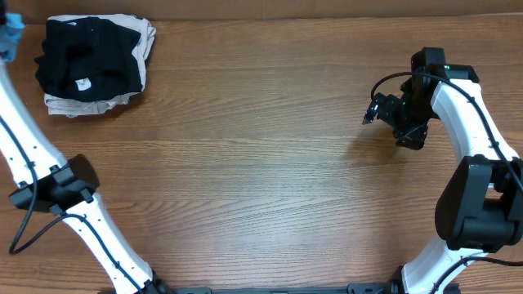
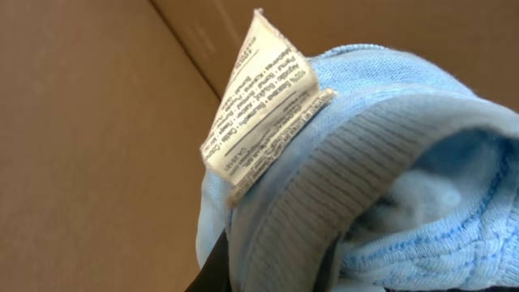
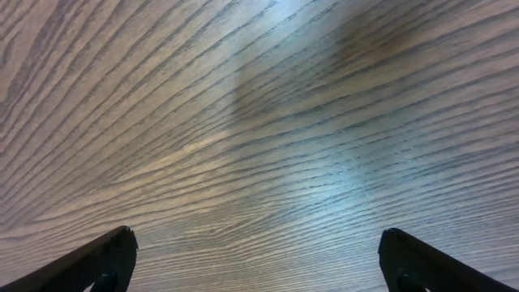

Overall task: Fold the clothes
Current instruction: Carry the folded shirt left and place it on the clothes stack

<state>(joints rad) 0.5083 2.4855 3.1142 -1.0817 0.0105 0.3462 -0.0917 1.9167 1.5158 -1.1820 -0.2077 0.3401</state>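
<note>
The clothes, a light sky-blue T-shirt, fill the left wrist view, with a ribbed collar band and a white printed care label sticking up. My left gripper is shut on the collar fabric, and only dark slivers of its fingers show beside the cloth. From overhead only a scrap of the blue T-shirt shows at the far left edge, where the left arm reaches out of frame. My right gripper hangs open over bare wood at the right of the table, with nothing between its fingertips.
A black garment with a white tag lies on a beige folded garment at the back left corner. Brown cardboard-like surfaces stand behind the held shirt. The right arm bends along the right edge.
</note>
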